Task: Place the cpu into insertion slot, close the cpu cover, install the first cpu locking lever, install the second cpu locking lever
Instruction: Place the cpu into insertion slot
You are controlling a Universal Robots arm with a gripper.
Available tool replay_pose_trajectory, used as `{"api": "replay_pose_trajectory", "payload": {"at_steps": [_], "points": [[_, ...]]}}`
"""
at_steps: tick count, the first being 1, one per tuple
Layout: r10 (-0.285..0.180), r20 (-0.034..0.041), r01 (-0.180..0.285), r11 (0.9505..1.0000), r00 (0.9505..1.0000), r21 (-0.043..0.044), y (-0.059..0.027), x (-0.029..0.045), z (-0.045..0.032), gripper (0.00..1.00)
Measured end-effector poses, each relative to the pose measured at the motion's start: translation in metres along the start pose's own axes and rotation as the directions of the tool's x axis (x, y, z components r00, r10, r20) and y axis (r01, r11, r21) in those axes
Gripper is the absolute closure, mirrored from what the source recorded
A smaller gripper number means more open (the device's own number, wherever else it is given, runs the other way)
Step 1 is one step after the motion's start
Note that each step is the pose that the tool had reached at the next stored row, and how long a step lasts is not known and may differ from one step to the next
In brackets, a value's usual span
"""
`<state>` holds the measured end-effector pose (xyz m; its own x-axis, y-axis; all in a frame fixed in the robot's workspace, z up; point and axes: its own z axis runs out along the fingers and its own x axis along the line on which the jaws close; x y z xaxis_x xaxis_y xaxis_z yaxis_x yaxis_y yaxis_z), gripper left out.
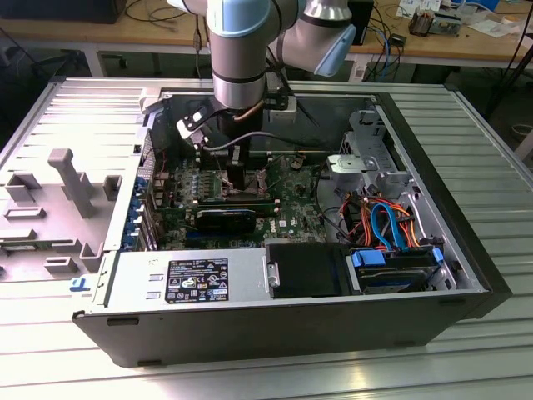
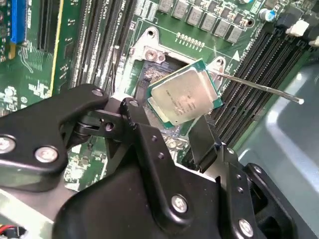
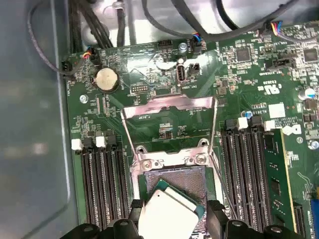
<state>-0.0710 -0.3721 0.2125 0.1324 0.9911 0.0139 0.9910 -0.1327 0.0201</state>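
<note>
The cpu (image 2: 185,95) is a silver-topped square chip, and my gripper (image 2: 172,119) is part open around it, its two black fingers (image 2: 142,132) apart. It lies askew on the insertion slot (image 2: 148,75), a dark square recess in the green motherboard, and overlaps part of it. In the first wrist view the cpu (image 3: 168,215) sits between the fingertips of the gripper (image 3: 172,226), over the insertion slot (image 3: 174,180). The cpu cover (image 3: 169,105) stands swung open beyond the slot. In the exterior view my gripper (image 1: 237,173) reaches down into the open case.
A thin locking lever (image 2: 259,85) sticks out past the socket, raised. Black memory slots (image 3: 102,184) flank the socket on both sides (image 3: 246,174). Cables (image 1: 383,221), a drive cage (image 1: 366,162) and a power supply (image 1: 187,279) crowd the case (image 1: 466,250).
</note>
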Motion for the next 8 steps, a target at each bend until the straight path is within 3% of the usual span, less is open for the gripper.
{"api": "replay_pose_trajectory", "payload": {"at_steps": [1, 2, 4, 8], "points": [[0.074, 0.0013, -0.074, 0.9972, 0.9972, -0.0012, -0.0011, -0.0001, 0.0026, 0.39], [0.132, 0.0024, -0.132, 0.9913, 0.9913, -0.0021, -0.0013, -0.0002, 0.0048, 0.39], [0.201, 0.0041, -0.201, 0.9797, 0.9797, -0.0032, -0.0014, -0.0003, 0.0064, 0.39], [0.259, 0.0046, -0.259, 0.9660, 0.9660, -0.0044, -0.0014, -0.0001, 0.0067, 0.39]]}}
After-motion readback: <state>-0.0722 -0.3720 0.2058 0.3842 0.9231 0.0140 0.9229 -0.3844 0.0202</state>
